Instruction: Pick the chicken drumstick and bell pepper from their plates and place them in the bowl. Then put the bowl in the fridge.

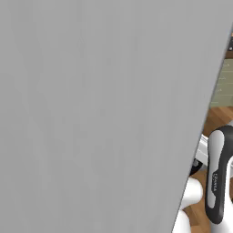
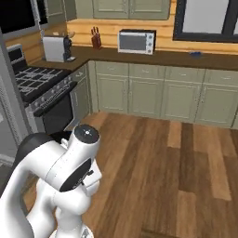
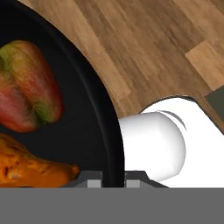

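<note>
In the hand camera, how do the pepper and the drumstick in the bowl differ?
The bell pepper is rounded, red with green streaks; the chicken drumstick is glossy orange, tapering to a point. The pepper lies farther up the picture, the drumstick nearer the gripper. Both sit inside the black bowl.

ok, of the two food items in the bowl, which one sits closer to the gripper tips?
The chicken drumstick: glossy orange-brown, at the bottom of the hand view just beside the gripper, which is shut on the bowl rim. The bell pepper, red with green patches, lies farther up.
</note>
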Robot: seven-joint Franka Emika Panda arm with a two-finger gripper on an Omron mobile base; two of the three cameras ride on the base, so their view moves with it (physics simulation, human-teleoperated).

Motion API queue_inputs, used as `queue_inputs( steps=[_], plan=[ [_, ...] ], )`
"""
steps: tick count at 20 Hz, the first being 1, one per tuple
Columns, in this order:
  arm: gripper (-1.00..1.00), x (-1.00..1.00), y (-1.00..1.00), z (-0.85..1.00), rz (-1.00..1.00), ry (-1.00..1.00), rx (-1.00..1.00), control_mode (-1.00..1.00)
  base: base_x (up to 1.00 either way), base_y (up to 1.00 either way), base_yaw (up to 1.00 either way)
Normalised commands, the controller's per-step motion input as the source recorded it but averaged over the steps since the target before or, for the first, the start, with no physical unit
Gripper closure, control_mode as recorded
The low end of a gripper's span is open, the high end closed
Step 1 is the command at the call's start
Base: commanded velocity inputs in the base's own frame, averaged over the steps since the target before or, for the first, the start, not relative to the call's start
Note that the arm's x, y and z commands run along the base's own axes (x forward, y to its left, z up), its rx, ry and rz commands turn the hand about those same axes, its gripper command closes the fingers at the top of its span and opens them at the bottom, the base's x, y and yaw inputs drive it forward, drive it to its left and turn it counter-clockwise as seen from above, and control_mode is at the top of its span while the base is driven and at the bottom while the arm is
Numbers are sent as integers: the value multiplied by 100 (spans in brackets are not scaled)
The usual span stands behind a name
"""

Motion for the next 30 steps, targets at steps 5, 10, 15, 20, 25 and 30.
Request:
queue_inputs(
  steps=[5,10,15,20,25,30],
  plan=[
    [100,0,0,0,0,0,0,100,0,0,48],
    [100,0,0,0,0,0,0,100,0,0,51],
    [100,0,0,0,0,0,0,100,0,0,53],
    [100,0,0,0,0,0,0,100,25,-3,50],
    [100,0,0,0,0,0,0,100,11,-11,48],
    [100,0,0,0,0,0,0,100,0,-2,45]
  ],
)
